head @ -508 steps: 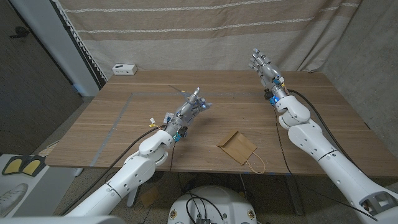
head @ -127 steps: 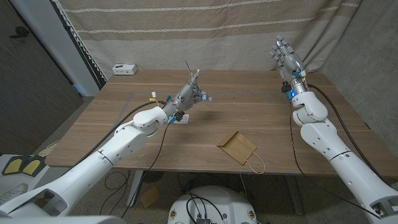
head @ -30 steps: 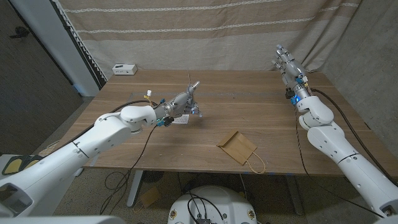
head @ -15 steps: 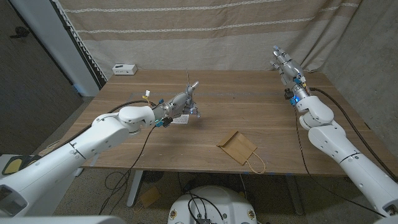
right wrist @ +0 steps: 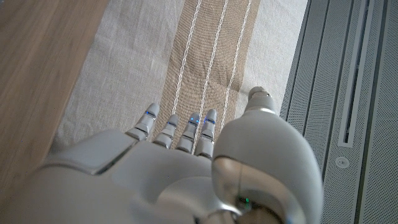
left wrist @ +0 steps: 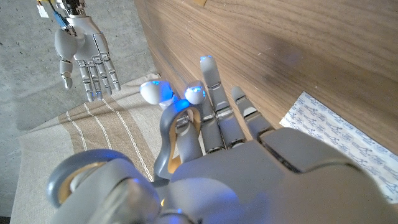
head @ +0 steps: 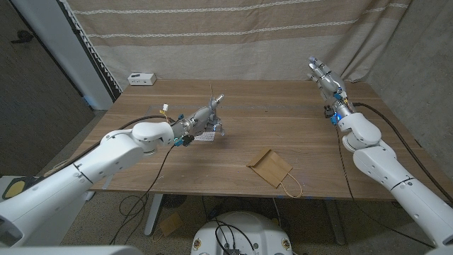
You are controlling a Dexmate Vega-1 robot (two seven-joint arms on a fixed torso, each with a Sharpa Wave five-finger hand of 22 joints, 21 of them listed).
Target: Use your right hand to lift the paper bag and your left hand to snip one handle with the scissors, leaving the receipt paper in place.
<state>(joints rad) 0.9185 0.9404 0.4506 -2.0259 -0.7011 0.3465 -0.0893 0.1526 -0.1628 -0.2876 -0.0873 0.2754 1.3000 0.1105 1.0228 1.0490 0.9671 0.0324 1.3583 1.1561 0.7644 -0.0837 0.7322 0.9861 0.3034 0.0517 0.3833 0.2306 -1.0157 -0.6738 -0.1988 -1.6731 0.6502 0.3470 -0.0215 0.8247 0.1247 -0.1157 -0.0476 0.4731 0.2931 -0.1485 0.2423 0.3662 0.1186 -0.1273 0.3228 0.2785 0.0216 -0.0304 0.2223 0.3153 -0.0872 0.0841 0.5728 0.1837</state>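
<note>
While its fingers curl around the grey handles of the scissors (head: 212,113), the left hand (head: 203,122) is raised over the table's middle-left, well above the receipt paper (head: 204,137), a white printed slip lying flat on the wood. In the left wrist view the same hand (left wrist: 205,155) shows its fingers (left wrist: 214,99) closed through a handle loop, with the slip (left wrist: 336,137) close beside it. The scissors' thin tip points up and toward the far side.

Far off at the right, the right hand (head: 322,74) is raised above the far right corner of the table (head: 283,120), its fingers straight, slightly apart and holding nothing; the left wrist view also catches it (left wrist: 84,53) hanging with fingers spread against the curtain.

Between and nearer than both hands, the paper bag (head: 270,167) lies flat near the table's near edge, right of centre, untouched, one thin looped handle (head: 292,187) reaching over the edge. It is well apart from either hand, with bare wood between.

A small white box (head: 141,78) sits at the far left corner, and a striped beige curtain (head: 233,35) hangs behind the table.
</note>
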